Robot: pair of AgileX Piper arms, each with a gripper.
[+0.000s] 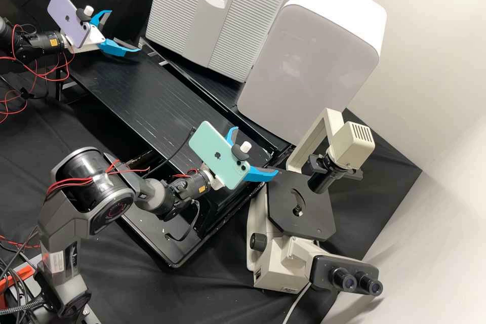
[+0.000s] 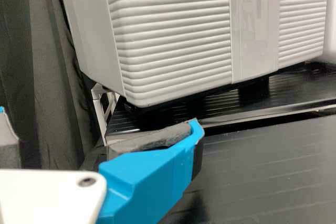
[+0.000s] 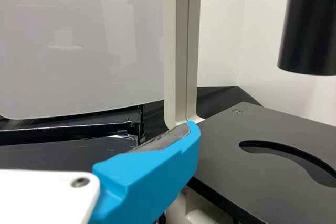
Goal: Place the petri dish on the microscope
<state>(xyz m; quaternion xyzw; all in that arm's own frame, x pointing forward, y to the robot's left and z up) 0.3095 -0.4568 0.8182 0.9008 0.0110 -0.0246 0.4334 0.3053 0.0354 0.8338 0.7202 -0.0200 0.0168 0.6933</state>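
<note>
The microscope (image 1: pixel 273 258) stands at the right in the high view, its flat black stage (image 1: pixel 316 220) under the lamp column. Just left of that stage, above the bench corner, my right gripper (image 1: pixel 257 150) is open with nothing between its fingers. The right wrist view has one blue finger of the right gripper (image 3: pixel 92 129) near the edge of the stage (image 3: pixel 247 156), whose curved slot lies bare. Over the bench's far left end, my left gripper (image 1: pixel 125 31) is spread open and holds nothing. In the left wrist view, the left gripper (image 2: pixel 98 124) has its fingers wide apart.
A ribbed grey cabinet (image 1: pixel 177 15) and a rounded white box (image 1: pixel 309 61) line the back of the black bench (image 1: pixel 147 96). The microscope's lamp housing (image 1: pixel 349 147) rises over the stage, and its eyepieces (image 1: pixel 357 281) point toward the front right.
</note>
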